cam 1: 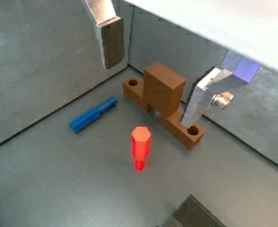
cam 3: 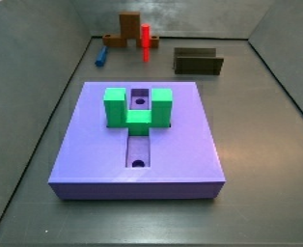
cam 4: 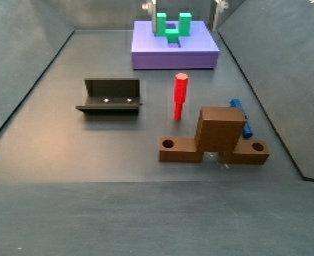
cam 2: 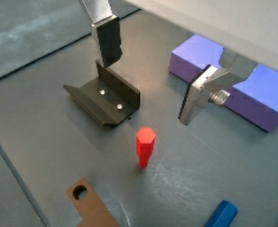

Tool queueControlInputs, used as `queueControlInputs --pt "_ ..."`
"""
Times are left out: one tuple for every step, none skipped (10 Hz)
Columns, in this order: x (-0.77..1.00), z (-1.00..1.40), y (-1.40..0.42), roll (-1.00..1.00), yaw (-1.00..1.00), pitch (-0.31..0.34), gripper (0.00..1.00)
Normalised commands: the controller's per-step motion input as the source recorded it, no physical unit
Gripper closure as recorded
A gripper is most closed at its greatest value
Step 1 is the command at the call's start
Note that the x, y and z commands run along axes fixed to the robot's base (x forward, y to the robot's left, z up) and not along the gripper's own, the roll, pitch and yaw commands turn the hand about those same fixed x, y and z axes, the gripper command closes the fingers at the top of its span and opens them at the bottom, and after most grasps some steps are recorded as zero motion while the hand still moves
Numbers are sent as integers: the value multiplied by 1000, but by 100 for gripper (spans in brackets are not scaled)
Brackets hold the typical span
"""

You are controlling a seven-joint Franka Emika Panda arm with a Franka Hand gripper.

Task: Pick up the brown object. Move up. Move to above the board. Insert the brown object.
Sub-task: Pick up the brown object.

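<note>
The brown object [cam 1: 191, 133] is an orange-brown flat bar with round holes near its ends, lying on the grey floor; a squat brown block [cam 1: 162, 89] stands on its middle. It shows in both side views [cam 4: 187, 152] [cam 3: 110, 41], and one end shows in a wrist view [cam 2: 88, 204]. The purple-blue board [cam 3: 180, 145] with its groove and green U-shaped block [cam 3: 139, 108] lies apart from it [cam 4: 173, 55] [cam 2: 259, 89]. My gripper [cam 1: 150, 91] [cam 2: 149, 88] is open and empty, well above the floor, with nothing between its fingers.
A red stick [cam 4: 180, 95] [cam 1: 141, 146] [cam 2: 144, 146] stands upright beside the brown object. A small blue piece [cam 1: 94, 114] [cam 4: 243, 120] lies next to it. The dark fixture [cam 2: 104, 99] [cam 4: 110, 97] stands on the floor. Grey walls ring the floor.
</note>
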Motion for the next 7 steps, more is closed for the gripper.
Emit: queueControlInputs --pt "-109 -34 234 -31 -89 -30 0" --pt "-163 -197 437 -29 -220 -70 0" --pt "-177 -206 549 -51 -323 -54 0" --pt "-214 -174 549 -54 -354 -50 0" --pt "-231 -166 520 -53 -349 -51 0" --pt "-234 -174 509 -50 -346 -59 0" --pt "-251 -200 489 -41 -337 -71 0"
